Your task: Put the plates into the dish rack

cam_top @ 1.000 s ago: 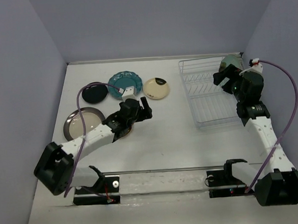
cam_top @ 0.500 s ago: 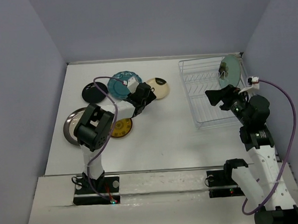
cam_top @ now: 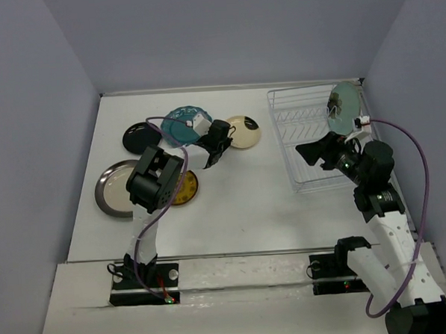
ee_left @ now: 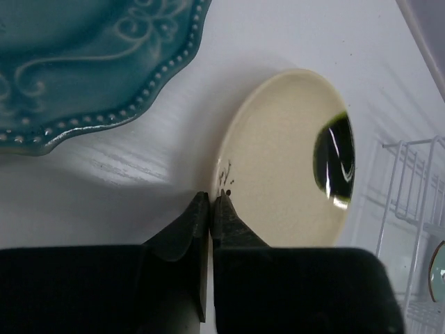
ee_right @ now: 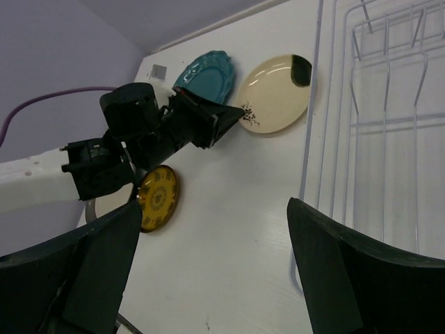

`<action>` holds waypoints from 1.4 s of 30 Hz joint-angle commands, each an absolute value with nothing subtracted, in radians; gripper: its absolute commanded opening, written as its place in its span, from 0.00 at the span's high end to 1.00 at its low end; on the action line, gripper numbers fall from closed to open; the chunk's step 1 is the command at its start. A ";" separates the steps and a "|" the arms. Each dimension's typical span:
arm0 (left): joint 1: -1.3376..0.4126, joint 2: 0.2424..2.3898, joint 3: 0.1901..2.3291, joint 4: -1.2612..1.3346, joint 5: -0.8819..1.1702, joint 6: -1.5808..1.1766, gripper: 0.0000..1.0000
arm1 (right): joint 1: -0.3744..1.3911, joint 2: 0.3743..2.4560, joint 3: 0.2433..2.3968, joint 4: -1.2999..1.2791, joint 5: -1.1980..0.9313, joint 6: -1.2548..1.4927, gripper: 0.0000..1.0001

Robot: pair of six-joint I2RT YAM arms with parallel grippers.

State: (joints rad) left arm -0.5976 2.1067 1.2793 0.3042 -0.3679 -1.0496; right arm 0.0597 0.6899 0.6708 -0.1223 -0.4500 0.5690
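Left gripper (ee_left: 211,198): fingers are pressed shut, tips set at cream plate (ee_left: 292,160) rim, centre frame; right gripper (ee_right: 214,209): spread wide, empty, held by rack (cam_top: 303,125); mint plate (cam_top: 345,106) is stood in rack, upper right.

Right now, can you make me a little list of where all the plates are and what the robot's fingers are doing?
In dish rack: pale mint plate, standing on edge
On table: teal plate, cream plate, black plate, yellow plate, silver plate
Left fingers: shut, tips at cream plate's rim
Right fingers: open, holding nothing
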 commanded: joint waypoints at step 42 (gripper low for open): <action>-0.624 0.764 0.678 0.161 0.086 -0.606 0.07 | 0.465 1.243 1.083 -0.009 -0.354 0.563 0.93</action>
State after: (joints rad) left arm -0.6247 0.8124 0.5430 0.2478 0.0410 -0.7300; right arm 0.4732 1.3113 0.9615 -0.0200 -0.5045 0.6197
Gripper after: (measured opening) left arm 0.834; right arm 0.096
